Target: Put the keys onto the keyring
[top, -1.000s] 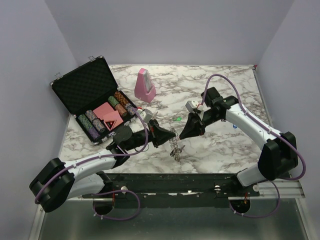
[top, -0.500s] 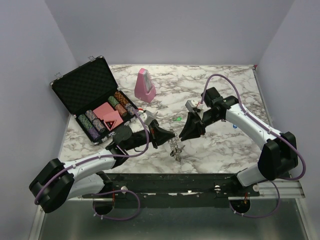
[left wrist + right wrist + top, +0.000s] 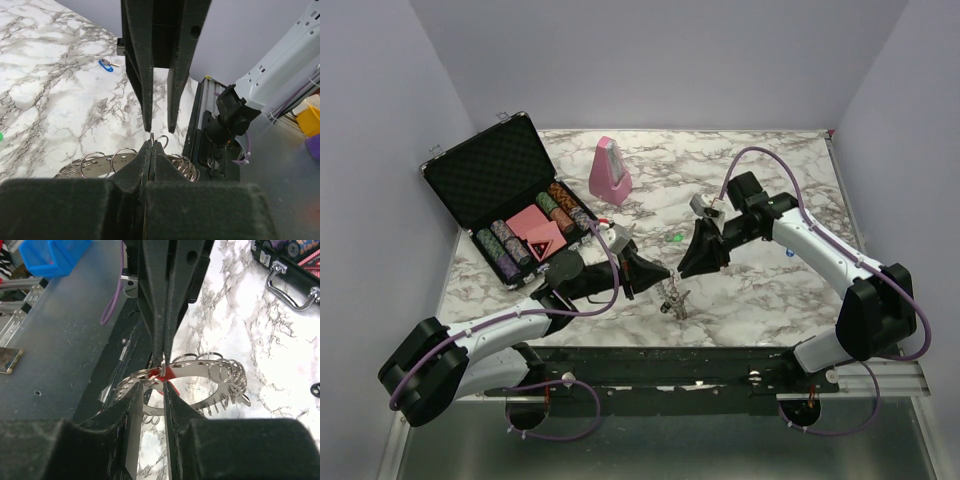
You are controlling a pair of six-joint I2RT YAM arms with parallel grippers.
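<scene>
Status: in progress. The large silvery metal keyring with a rim of small loops (image 3: 673,298) sits at lower centre of the top view, over the white marble counter (image 3: 760,300), between both arms. A small silver key with a red plastic cap (image 3: 168,373) is at the ring; whether it is threaded on cannot be told. A blue-capped silver key (image 3: 105,65) lies loose on the counter, well apart, so at least one key is judged left to fit.

Left end effector (image 3: 663,274): fully closed, pinching one rim loop.

Right end effector (image 3: 688,267): narrowly parted, with the red cap at the gap; contact is not discernible.
</scene>
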